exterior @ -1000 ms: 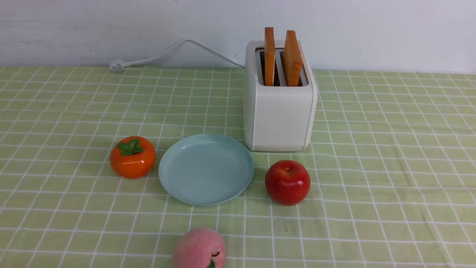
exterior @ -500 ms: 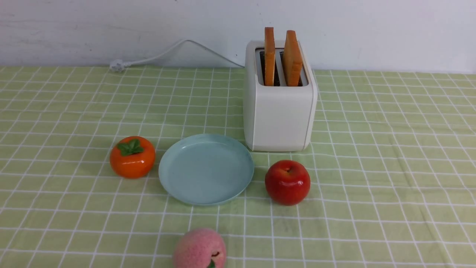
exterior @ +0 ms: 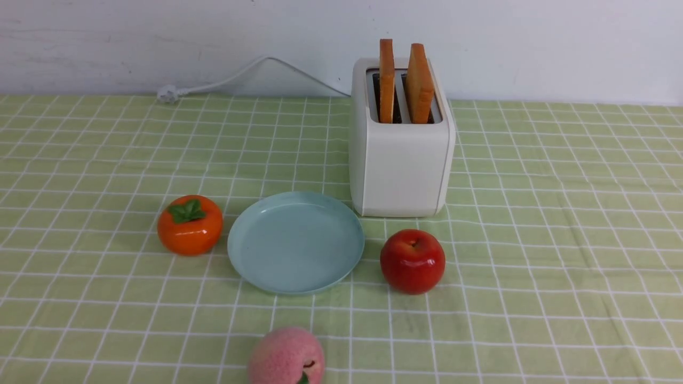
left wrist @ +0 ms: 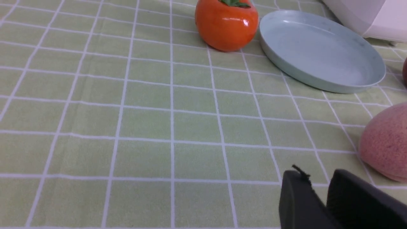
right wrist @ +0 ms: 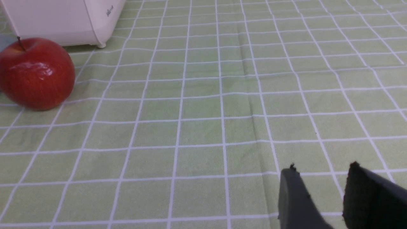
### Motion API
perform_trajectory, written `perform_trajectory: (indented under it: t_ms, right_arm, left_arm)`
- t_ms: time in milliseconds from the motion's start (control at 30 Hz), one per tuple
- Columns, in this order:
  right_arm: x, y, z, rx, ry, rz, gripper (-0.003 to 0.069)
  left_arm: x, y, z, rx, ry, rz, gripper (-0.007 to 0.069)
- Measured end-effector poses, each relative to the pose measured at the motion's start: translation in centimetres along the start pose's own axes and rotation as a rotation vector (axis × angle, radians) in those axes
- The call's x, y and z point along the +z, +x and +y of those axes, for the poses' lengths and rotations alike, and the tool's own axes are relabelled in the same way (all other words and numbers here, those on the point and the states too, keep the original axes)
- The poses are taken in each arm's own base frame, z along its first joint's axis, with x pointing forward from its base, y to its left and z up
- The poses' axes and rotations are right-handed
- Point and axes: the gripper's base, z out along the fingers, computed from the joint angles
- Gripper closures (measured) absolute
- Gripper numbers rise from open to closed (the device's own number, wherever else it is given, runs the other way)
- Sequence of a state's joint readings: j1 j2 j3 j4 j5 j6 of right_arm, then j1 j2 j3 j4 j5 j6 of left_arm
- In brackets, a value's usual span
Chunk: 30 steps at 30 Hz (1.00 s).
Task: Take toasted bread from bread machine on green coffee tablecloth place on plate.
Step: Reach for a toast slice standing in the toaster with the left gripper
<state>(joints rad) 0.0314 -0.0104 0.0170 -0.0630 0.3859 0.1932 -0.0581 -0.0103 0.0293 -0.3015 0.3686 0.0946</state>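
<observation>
Front view: the bread machine (exterior: 400, 170) stands at the far side of the worktop, near the white wall (exterior: 106, 42), on the green coffee tablecloth (exterior: 560, 213). The toasted bread is 2 slices, both upright in its top slots and rising well above them: the left slice (exterior: 387, 80) in the left slot, the right slice (exterior: 420, 82) in the right slot. A white power cord (exterior: 256, 66) runs from the bread machine's left side along the wall to a plug (exterior: 168, 95) lying on the cloth.

The plate (exterior: 296, 245) lies flat just in front of the bread machine, off its front-left corner, with nothing on it. A red apple (exterior: 412, 261) sits straight in front of the bread machine. An orange persimmon (exterior: 190, 225) sits further to the bread machine's left, beyond the plate. A pink fruit (exterior: 286, 356) rests well in front of the bread machine, at the near edge of the view.

Left wrist view: the left gripper (left wrist: 318, 178) hangs low over the cloth, well apart from the bread machine and beside the pink fruit. Its 2 dark fingers stand slightly apart with bare cloth between them.

Right wrist view: the right gripper (right wrist: 321, 170) is also low over the cloth, well away from the bread machine's right front corner. Its fingers are apart with a wider gap, holding nothing.
</observation>
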Motion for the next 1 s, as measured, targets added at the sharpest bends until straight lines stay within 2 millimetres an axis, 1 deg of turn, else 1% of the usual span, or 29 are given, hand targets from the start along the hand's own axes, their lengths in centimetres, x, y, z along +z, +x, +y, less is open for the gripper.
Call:
perform_trajectory:
  t_ms: [67, 233, 267, 300, 400, 533, 567, 600, 700, 733, 800, 833, 867, 900, 933, 1000]
  right_arm:
    - [0.0, 0.0, 0.0, 0.000, 0.000, 0.000, 0.0418]
    - [0.0, 0.0, 0.0, 0.000, 0.000, 0.000, 0.0418]
    - [0.0, 0.0, 0.0, 0.000, 0.000, 0.000, 0.0418]
    - [0.0, 0.0, 0.0, 0.000, 0.000, 0.000, 0.0418]
    - [0.0, 0.0, 0.0, 0.000, 0.000, 0.000, 0.0418]
    - [0.0, 0.0, 0.0, 0.000, 0.000, 0.000, 0.0418]
    - [0.0, 0.0, 0.0, 0.000, 0.000, 0.000, 0.0418]
    - [0.0, 0.0, 0.0, 0.000, 0.000, 0.000, 0.0418]
    - [0.0, 0.0, 0.0, 0.000, 0.000, 0.000, 0.0418]
    - [0.0, -0.1, 0.1, 0.019, -0.007, -0.009, 0.0418]
    - [0.1, -0.2, 0.3, 0.131, -0.040, -0.029, 0.0418]
    - [0.1, -0.3, 0.5, 0.200, -0.060, -0.044, 0.0418]
    - [0.1, -0.4, 0.6, 0.269, -0.079, -0.062, 0.0418]
    - [0.1, -0.5, 0.6, 0.283, -0.083, -0.067, 0.0418]
    - [0.0, -0.8, 0.7, 0.346, -0.102, -0.093, 0.0418]
    - [-0.1, -1.5, 0.8, 0.448, -0.137, -0.168, 0.0418]
  left_arm:
    - [0.0, -0.6, -0.1, -0.047, 0.010, -0.065, 0.0480]
    - [-0.2, -1.6, -0.4, -0.368, 0.081, -0.165, 0.0480]
    - [-0.2, -1.6, -0.5, -0.381, 0.084, -0.168, 0.0480]
    - [-0.2, -1.9, -0.5, -0.464, 0.102, -0.189, 0.0478]
    - [-0.3, -2.2, -0.5, -0.593, 0.126, -0.223, 0.0476]
    - [-0.5, -2.9, -0.1, -0.772, 0.136, -0.304, 0.0469]
    - [-0.5, -3.0, -0.1, -0.788, 0.137, -0.310, 0.0469]
    - [-0.6, -3.3, 0.3, -0.844, 0.124, -0.359, 0.0469]
    - [-0.7, -3.5, 0.3, -0.838, 0.126, -0.365, 0.0476]
    - [-1.1, -4.2, -0.2, -0.785, 0.154, -0.361, 0.0505]
    - [-2.1, -6.1, -1.2, -0.653, 0.204, -0.372, 0.0561]
    - [-2.8, -7.1, -1.9, -0.559, 0.226, -0.373, 0.0608]
    - [-3.3, -8.2, -2.4, -0.476, 0.238, -0.374, 0.0638]
    - [-3.3, -8.4, -2.4, -0.460, 0.237, -0.369, 0.0638]
    - [-3.5, -9.2, -2.8, -0.387, 0.238, -0.361, 0.0638]
    - [-3.4, -11.5, -3.7, -0.238, 0.239, -0.299, 0.0638]
